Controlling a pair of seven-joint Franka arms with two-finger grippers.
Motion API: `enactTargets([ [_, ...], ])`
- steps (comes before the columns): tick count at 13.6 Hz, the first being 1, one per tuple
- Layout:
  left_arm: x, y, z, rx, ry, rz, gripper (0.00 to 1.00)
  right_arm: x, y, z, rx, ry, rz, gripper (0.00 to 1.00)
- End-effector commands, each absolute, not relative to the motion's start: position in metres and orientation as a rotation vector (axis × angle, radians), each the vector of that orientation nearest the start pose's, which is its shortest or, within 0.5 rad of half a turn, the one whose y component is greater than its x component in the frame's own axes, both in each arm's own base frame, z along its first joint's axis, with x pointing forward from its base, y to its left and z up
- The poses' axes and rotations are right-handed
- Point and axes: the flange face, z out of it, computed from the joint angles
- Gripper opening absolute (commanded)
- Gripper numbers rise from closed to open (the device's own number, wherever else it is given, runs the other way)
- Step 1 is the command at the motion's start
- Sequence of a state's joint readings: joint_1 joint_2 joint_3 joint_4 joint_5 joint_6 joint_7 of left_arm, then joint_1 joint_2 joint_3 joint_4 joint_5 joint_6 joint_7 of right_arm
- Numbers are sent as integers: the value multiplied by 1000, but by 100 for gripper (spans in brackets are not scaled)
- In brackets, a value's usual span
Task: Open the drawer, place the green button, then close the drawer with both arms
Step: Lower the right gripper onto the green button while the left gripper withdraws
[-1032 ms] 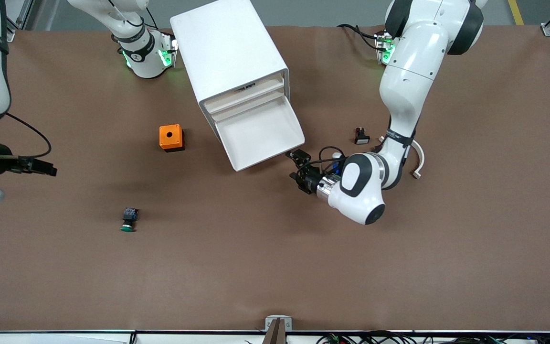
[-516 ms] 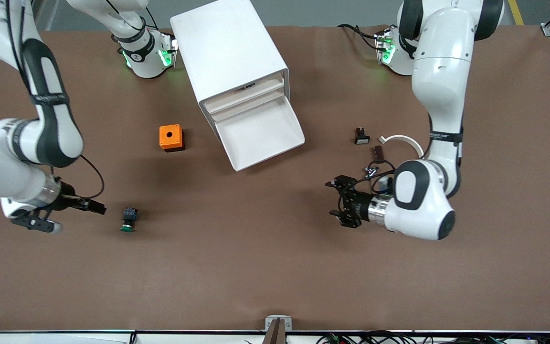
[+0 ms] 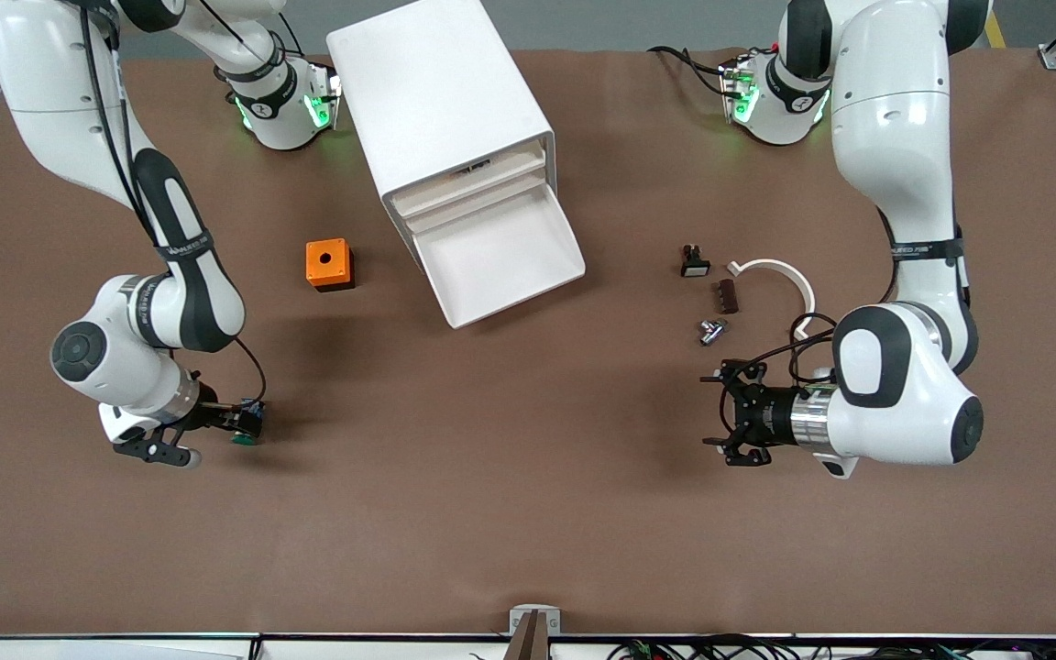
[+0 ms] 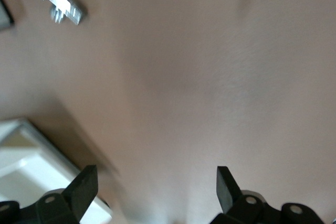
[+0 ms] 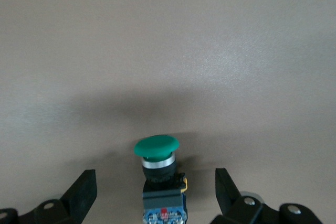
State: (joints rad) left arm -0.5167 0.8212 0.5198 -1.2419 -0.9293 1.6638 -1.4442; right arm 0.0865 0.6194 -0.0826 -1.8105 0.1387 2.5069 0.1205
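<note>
The button (image 3: 246, 434) lies on its side on the brown table, green cap nearer the front camera. My right gripper (image 3: 233, 423) is low at the button, open. In the right wrist view the button (image 5: 157, 153) lies between the open fingertips (image 5: 86, 182), which stand apart from it; the right gripper (image 5: 155, 182) holds nothing. The drawer (image 3: 500, 261) is pulled out of the white cabinet (image 3: 441, 101) and looks empty. My left gripper (image 3: 713, 411) is open and empty over bare table toward the left arm's end. In the left wrist view the left gripper (image 4: 156, 177) is open, with a drawer corner (image 4: 31, 161) showing.
An orange box with a hole (image 3: 328, 264) stands beside the cabinet. A black piece with a white face (image 3: 694, 263), a small brown piece (image 3: 728, 295), a metal part (image 3: 709, 330) and a white curved strip (image 3: 780, 275) lie near the left arm.
My right arm swung in from the table's end and brought its open gripper down around the button. My left gripper drew away from the drawer's front toward the left arm's end.
</note>
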Motion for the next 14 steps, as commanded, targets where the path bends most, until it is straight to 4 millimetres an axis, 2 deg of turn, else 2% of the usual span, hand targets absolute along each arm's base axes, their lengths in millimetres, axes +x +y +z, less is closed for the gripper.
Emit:
enactTargets([
  [1, 703, -169, 328, 2162, 1909, -701, 99, 652, 4, 199, -3079, 339, -110, 100],
  [3, 701, -166, 337, 2247, 1908, -633, 99, 644, 4, 189, -3083, 342, -77, 100],
  [7, 696, -162, 376, 2351, 1834, -539, 99, 633, 4, 179, -3085, 350, -29, 99],
  [8, 693, -161, 378, 2413, 1791, -521, 99, 632, 5, 178, -3086, 348, -22, 93],
  [10, 686, -168, 394, 2554, 1627, -475, 99, 632, 13, 179, -3088, 324, -22, 68],
  [12, 683, -164, 405, 2605, 1590, -459, 99, 634, 17, 183, -3087, 316, -31, 52],
  [14, 681, -157, 418, 2695, 1541, -384, 99, 635, 18, 185, -3085, 316, -35, 27],
])
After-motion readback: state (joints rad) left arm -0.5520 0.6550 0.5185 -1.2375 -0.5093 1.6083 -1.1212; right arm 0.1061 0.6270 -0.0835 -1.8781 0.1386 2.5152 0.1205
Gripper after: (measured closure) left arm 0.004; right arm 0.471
